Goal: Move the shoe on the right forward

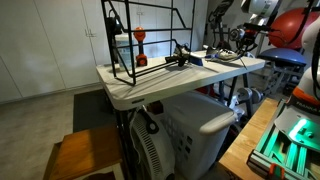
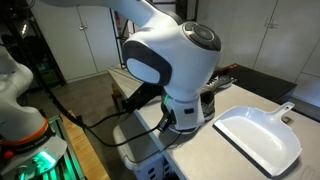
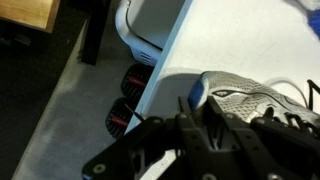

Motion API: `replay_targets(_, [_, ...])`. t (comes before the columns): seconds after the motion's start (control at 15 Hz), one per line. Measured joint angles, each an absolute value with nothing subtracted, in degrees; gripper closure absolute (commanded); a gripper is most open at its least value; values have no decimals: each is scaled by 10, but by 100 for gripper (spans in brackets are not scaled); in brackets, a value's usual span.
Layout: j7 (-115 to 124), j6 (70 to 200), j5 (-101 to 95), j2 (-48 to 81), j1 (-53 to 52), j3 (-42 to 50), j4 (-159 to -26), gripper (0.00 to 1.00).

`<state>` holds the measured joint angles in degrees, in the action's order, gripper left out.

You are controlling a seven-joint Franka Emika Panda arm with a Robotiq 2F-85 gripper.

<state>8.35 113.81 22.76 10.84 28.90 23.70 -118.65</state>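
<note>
White tabletop [image 3: 250, 40] fills the right part of the wrist view. The sneaker [image 3: 255, 100] lies just beyond the gripper [image 3: 205, 122], long axis crosswise to it, one end cut off and toe indistinguishable. The gripper's finger spread is small.

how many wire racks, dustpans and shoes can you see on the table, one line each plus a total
wire rack: 1
dustpan: 1
shoe: 1 (the wrist view shows it clearly)
total: 3
</note>
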Motion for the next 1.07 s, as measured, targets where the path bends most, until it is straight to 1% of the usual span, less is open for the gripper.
replay_targets(0.07, [77, 1138, 227, 109, 289, 237, -1187, 42])
replay_targets(0.27, [61, 1138, 220, 109, 286, 236, -1186, 17])
replay_targets(0.4, [56, 1138, 197, 106, 285, 236, -1184, 4])
replay_targets(0.47, [54, 1139, 184, 102, 284, 236, -1183, 0])
replay_targets(1.07, [-51, 1156, 73, 12, 245, 219, -1177, 0])
